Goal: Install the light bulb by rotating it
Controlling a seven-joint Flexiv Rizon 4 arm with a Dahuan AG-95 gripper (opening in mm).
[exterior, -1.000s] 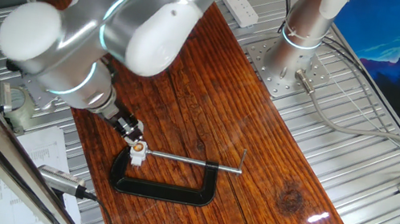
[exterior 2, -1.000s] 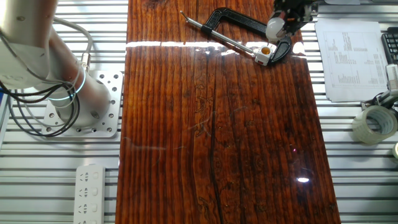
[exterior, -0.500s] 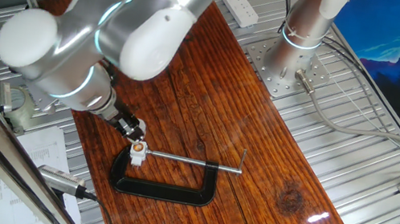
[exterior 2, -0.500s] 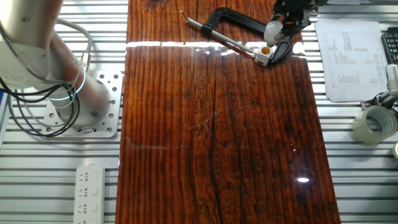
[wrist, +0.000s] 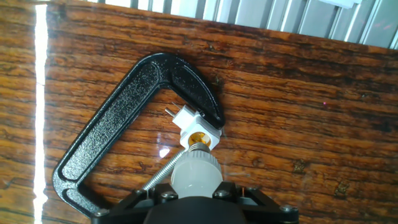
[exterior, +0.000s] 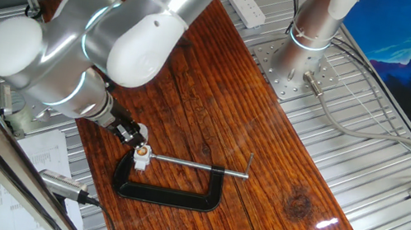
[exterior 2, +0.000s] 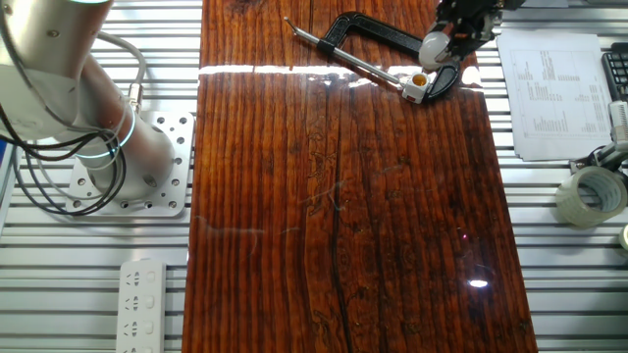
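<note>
My gripper (wrist: 196, 188) is shut on the light bulb (wrist: 195, 172), a small white frosted one. The dome sits between the jaws and the narrow base points away from the hand. The base tip is still above the copper hole of the white socket block (wrist: 199, 132), not in it. A black C-clamp (wrist: 118, 127) holds the socket on the wooden table. From the other fixed view the light bulb (exterior 2: 434, 45) hangs just above the socket (exterior 2: 419, 83) under the gripper (exterior 2: 448, 31). In one fixed view the gripper (exterior: 135, 134) stands over the socket (exterior: 143, 154).
The C-clamp's (exterior: 168, 190) screw bar (exterior: 197, 165) lies across the board near the socket. A printed sheet (exterior 2: 549, 93), a tape roll (exterior 2: 591, 194) and a keyboard corner lie beside the board. The arm's base (exterior 2: 118, 162) and a power strip (exterior 2: 145, 294) stand on the metal frame.
The arm's big upper joints have swung to the left in one fixed view. The bulb and gripper have stayed over the socket, shifting only slightly.
</note>
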